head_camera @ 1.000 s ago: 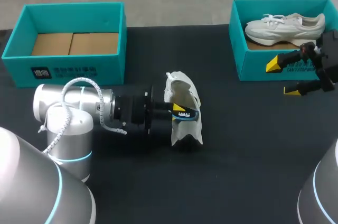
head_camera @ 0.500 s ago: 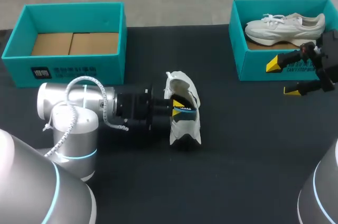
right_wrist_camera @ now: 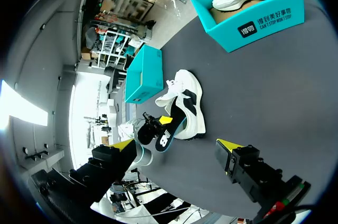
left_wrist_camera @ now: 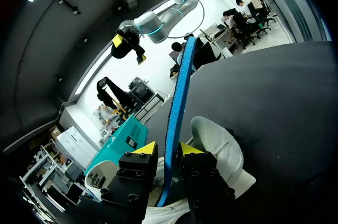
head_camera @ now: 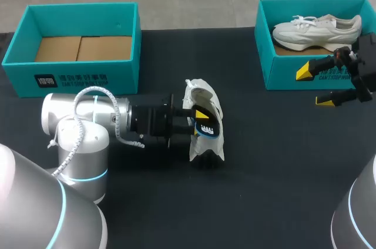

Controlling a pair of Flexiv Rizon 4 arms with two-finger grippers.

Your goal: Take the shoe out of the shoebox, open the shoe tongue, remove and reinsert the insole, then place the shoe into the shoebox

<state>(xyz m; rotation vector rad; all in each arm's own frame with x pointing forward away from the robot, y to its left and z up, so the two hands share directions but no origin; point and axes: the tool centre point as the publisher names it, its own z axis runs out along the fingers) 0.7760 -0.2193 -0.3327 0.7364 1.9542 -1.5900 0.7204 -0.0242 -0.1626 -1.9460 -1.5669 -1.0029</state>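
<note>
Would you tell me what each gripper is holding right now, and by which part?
The left gripper pinches the insole across its flat faces, near one end, at the shoe. The right gripper holds nothing.

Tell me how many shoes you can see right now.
2. One white shoe lies in the right shoebox; the other shoe lies on the table's middle, at the left gripper, which holds its insole. The left shoebox shows only a cardboard floor; none seems hidden.
</note>
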